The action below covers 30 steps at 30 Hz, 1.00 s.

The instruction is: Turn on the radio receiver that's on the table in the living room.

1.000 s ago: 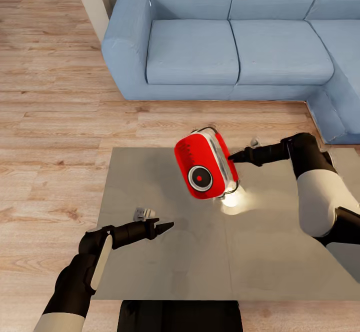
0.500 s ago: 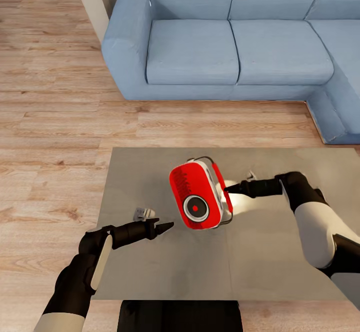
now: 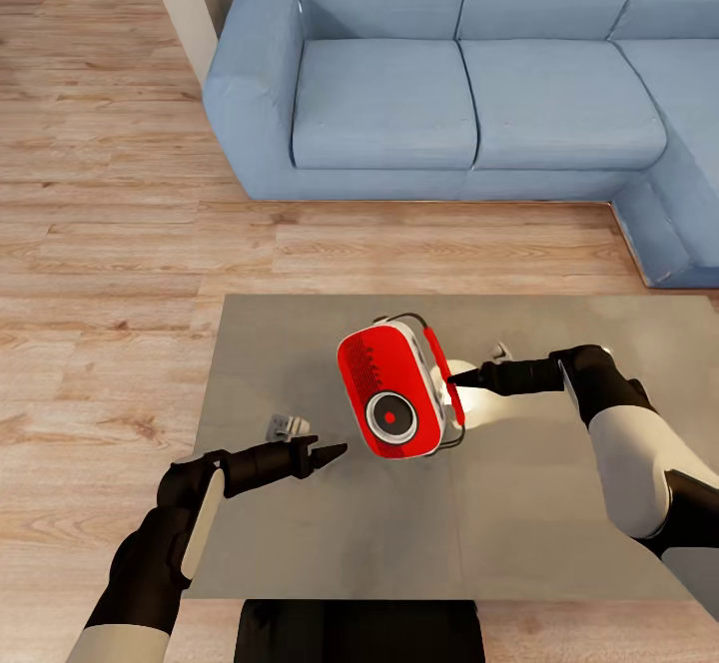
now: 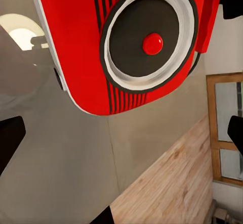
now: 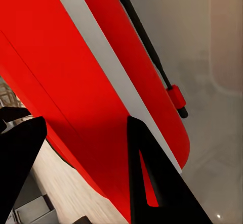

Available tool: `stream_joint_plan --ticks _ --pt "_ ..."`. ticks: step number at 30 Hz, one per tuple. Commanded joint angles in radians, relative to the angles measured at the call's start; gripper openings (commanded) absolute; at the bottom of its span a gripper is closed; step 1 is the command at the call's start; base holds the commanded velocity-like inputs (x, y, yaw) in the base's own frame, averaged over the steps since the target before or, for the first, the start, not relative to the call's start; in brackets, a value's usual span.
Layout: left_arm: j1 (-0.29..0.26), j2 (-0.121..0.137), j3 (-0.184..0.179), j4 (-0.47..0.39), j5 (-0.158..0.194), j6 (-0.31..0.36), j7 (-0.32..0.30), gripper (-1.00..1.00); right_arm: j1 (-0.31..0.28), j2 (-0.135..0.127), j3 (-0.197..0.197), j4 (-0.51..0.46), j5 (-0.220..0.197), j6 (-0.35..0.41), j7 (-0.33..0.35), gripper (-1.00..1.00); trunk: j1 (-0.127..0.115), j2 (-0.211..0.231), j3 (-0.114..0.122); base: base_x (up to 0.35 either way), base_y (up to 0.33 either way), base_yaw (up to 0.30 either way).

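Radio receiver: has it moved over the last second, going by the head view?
Yes. The radio receiver, held by the right gripper, has come down and toward the robot, away from the sofa, over the table.

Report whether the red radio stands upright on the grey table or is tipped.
Tipped. The red rounded radio receiver leans over above the glossy grey-brown table, its dial facing up toward the head camera, with the right hand gripping its side.

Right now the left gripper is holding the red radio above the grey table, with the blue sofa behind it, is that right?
Not quite: it is the right gripper that holds the radio receiver, clamped on its side. The head view shows this; the left gripper hangs apart from it, gripping nothing. The rest stands: the radio is over the grey table, with the blue sofa behind.
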Motion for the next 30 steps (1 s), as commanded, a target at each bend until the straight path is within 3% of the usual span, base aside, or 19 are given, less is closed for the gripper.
stream_joint_plan --ticks 1,9,16,30 --pt "0.0 0.0 0.0 0.0 0.0 0.0 0.0 1.0 0.0 0.0 -0.001 0.0 -0.005 0.003 0.002 -1.0 0.0 0.0 0.0 0.0 0.0 0.0" --pt "0.0 -0.001 0.0 0.001 -0.001 0.0 0.004 1.0 0.002 0.0 0.0 -0.001 -0.004 -0.021 0.002 -1.0 0.0 0.0 0.0 0.0 0.0 0.0" --pt "0.0 -0.004 0.0 0.002 -0.001 0.0 0.012 1.0 0.051 0.003 0.0 -0.015 -0.005 -0.06 0.002 -1.0 0.0 0.0 0.0 0.0 0.0 0.0" --pt "0.0 -0.004 -0.001 0.002 0.001 0.008 0.016 1.0 0.059 0.002 0.0 -0.016 -0.002 -0.075 0.002 -1.0 0.0 0.0 0.0 0.0 0.0 0.0"
